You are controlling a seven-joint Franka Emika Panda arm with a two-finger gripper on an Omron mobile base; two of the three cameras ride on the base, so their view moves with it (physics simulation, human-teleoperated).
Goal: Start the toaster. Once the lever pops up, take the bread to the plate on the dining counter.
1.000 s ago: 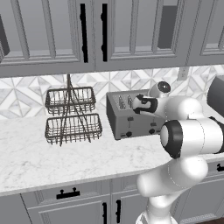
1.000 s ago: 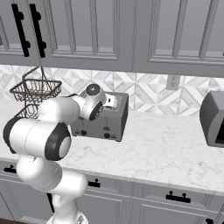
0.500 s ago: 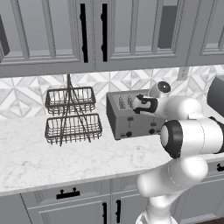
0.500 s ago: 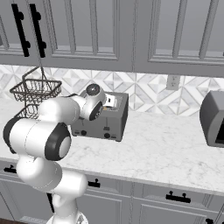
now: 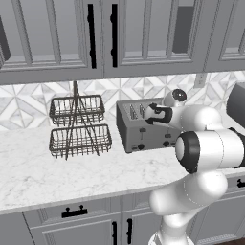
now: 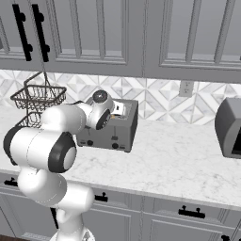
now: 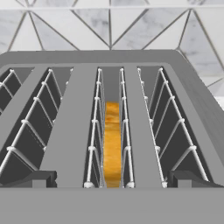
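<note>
The grey metal toaster (image 5: 139,133) stands on the marble wall counter against the tiled backsplash, its levers and knobs facing forward. My gripper (image 5: 152,114) hovers just over its top, also seen from the other side (image 6: 117,109). In the hand view the toaster (image 7: 70,131) shows several slots, and the golden bread (image 7: 112,140) sits upright, low in the middle slot. My gripper (image 7: 112,179) is open; its fingertips (image 7: 40,178) stand wide apart on either side of that slot, touching nothing. The plate and the dining counter are out of view.
A wire two-tier basket rack (image 5: 79,127) stands left of the toaster, also in the right base view (image 6: 37,96). A dark grey appliance (image 6: 230,127) sits further right on the counter. Wall cabinets (image 5: 100,33) hang above, and base cabinet drawers run below the counter edge.
</note>
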